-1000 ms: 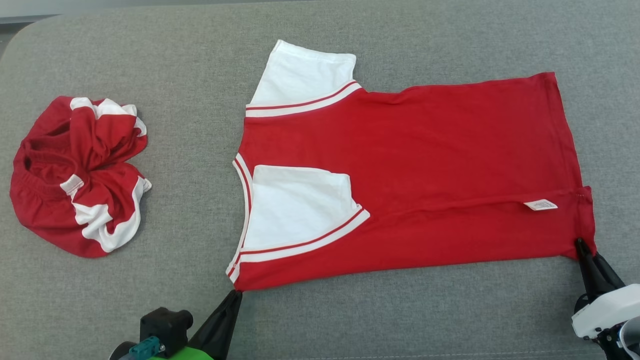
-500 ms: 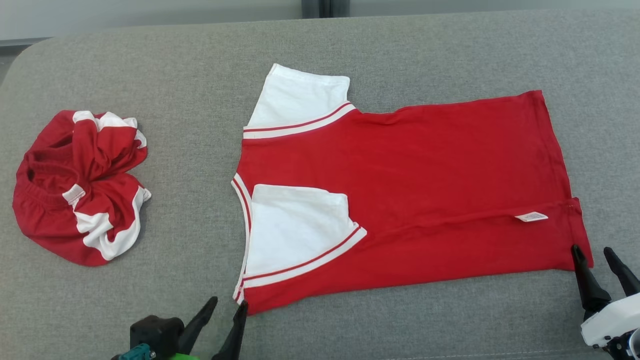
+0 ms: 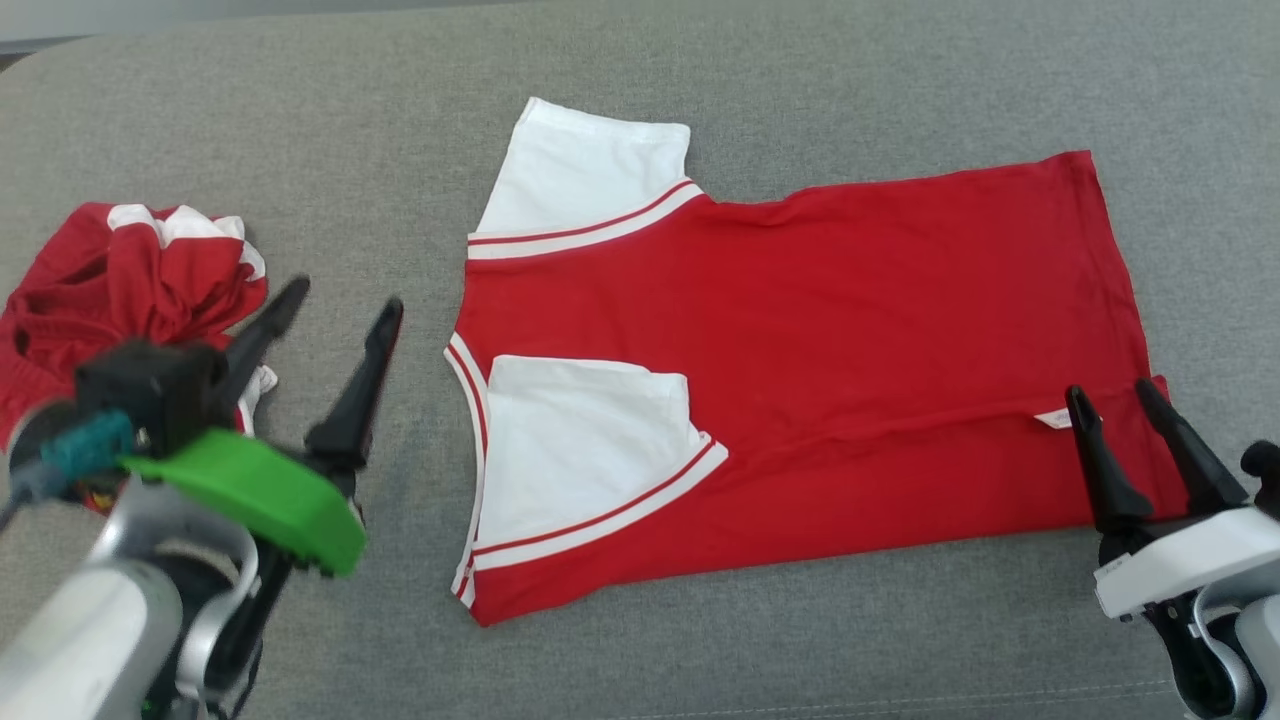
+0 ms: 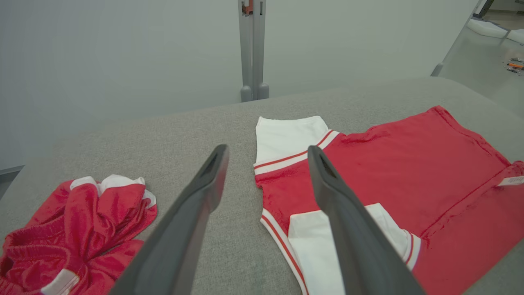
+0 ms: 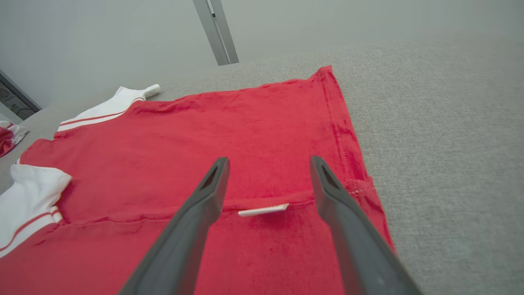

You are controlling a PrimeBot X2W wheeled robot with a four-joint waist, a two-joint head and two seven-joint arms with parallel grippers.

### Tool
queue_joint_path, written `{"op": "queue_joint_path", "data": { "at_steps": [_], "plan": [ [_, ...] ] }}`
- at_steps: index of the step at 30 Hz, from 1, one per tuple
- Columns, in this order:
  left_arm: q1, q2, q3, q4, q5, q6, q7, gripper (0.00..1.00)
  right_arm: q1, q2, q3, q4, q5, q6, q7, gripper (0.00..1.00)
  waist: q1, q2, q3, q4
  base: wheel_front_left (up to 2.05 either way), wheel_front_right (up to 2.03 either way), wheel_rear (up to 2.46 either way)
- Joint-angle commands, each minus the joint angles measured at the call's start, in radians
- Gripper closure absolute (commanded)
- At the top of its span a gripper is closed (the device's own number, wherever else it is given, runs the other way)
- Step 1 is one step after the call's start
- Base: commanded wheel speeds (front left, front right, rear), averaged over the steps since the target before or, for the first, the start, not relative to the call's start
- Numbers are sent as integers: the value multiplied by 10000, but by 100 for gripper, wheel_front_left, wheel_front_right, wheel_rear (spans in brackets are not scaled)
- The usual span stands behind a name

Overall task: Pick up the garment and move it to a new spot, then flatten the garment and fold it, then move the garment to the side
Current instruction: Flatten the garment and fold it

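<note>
Garment [image 3: 800, 350], a red shirt with white sleeves, lies spread flat in the middle of the grey table [image 3: 800, 640]. Its near long edge is folded over onto the body, so one white sleeve rests on the red cloth. The other sleeve sticks out from the far edge. The left claw [image 3: 345, 297] hangs just off the garment's collar end, fingers spread wide and holding nothing. A crumpled red-and-white bundle [image 3: 130, 270] sits beyond that claw, well apart from the garment. The right claw [image 3: 1110, 390] is over the garment's near hem corner, open and empty. A small white label [image 5: 264, 210] on the fold shows between its fingers. Whether its tips touch the cloth, I cannot tell.
</note>
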Motion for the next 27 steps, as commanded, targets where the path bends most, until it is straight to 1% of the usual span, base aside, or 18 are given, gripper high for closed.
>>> {"op": "queue_joint_path", "data": {
  "at_steps": [1,6,10,14,17,19,27],
  "plan": [
    [-903,-96,-7,340,-36,-200,310,0,-360,120,48,-122,-158,1,-41,0,0,0,585,-97,0,0,0],
    [-4059,-679,-373,2220,-654,-1194,2041,0,-1232,384,369,-386,-548,1,-43,0,0,0,1489,-484,0,0,0],
    [-6086,-847,-631,3773,-839,-1849,3273,0,-1809,521,617,-605,-690,1,-40,0,0,0,2082,-892,0,0,0],
    [-7464,-972,-799,5086,-1084,-2383,4206,0,-2144,640,724,-807,-735,1,-41,0,0,0,2506,-1320,0,0,0],
    [-8065,-957,-900,5839,-1220,-2630,4825,0,-2330,729,797,-845,-776,1,-40,0,0,0,2740,-1653,0,0,0],
    [-8387,-875,-940,6214,-1167,-2713,5023,0,-2479,777,795,-897,-776,1,-40,0,0,0,2906,-1871,0,0,0],
    [-8998,-659,-989,7613,-1011,-2738,5327,0,-2697,1009,716,-1255,-682,1,-41,0,0,0,3413,-2493,0,0,0]
  ]
}}
